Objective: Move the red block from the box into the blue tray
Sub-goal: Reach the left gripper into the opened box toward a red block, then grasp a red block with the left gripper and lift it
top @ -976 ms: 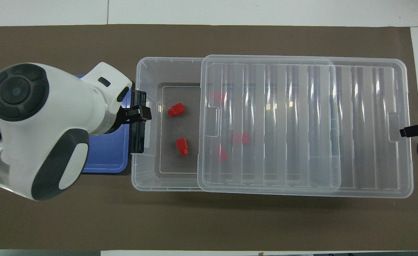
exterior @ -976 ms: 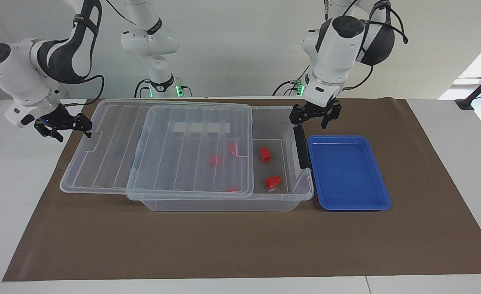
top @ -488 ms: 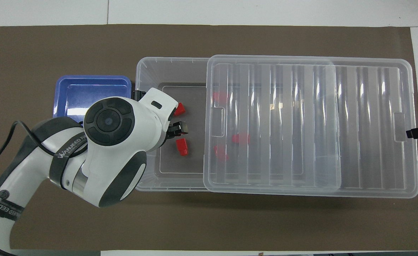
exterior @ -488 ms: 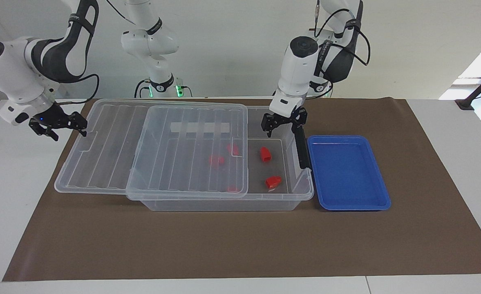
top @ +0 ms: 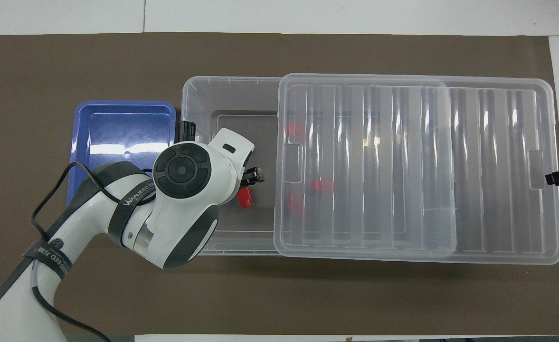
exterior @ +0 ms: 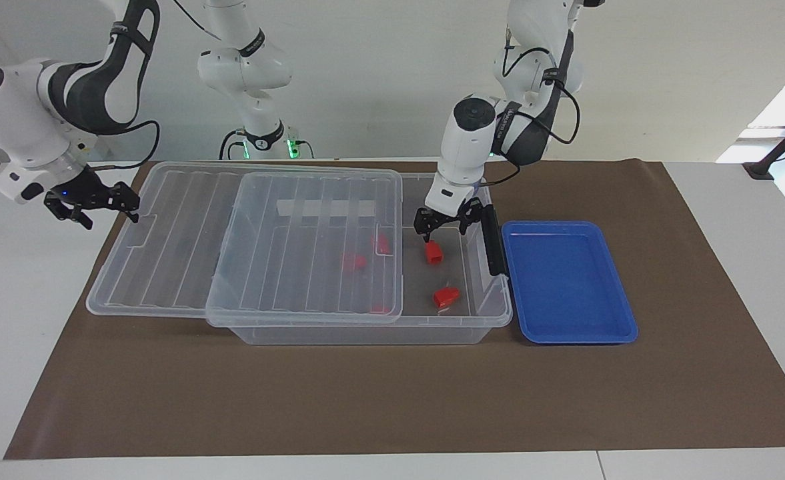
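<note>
The clear box [exterior: 365, 333] has its lid [exterior: 179, 233] slid toward the right arm's end, so the end by the blue tray [exterior: 565, 280] is uncovered. My left gripper [exterior: 442, 230] is open and low inside that uncovered end, just above a narrow red block [exterior: 433, 251]. A wider red piece [exterior: 446, 297] lies farther from the robots. In the overhead view the left arm hides most of the gripper; one finger [top: 256, 175] and the red block [top: 244, 198] show. My right gripper [exterior: 132, 203] is at the lid's outer end and is open.
Several more red pieces [exterior: 352, 261] lie under the lid. The box's black latch [exterior: 492, 240] stands between the uncovered end and the tray. The tray [top: 122, 128] holds nothing. A third arm stands at the back. A brown mat [exterior: 392, 400] covers the table.
My left gripper moved from above the latch into the box's uncovered end and came down over the narrow red block. The lid slid a little toward the right arm's end with the right gripper.
</note>
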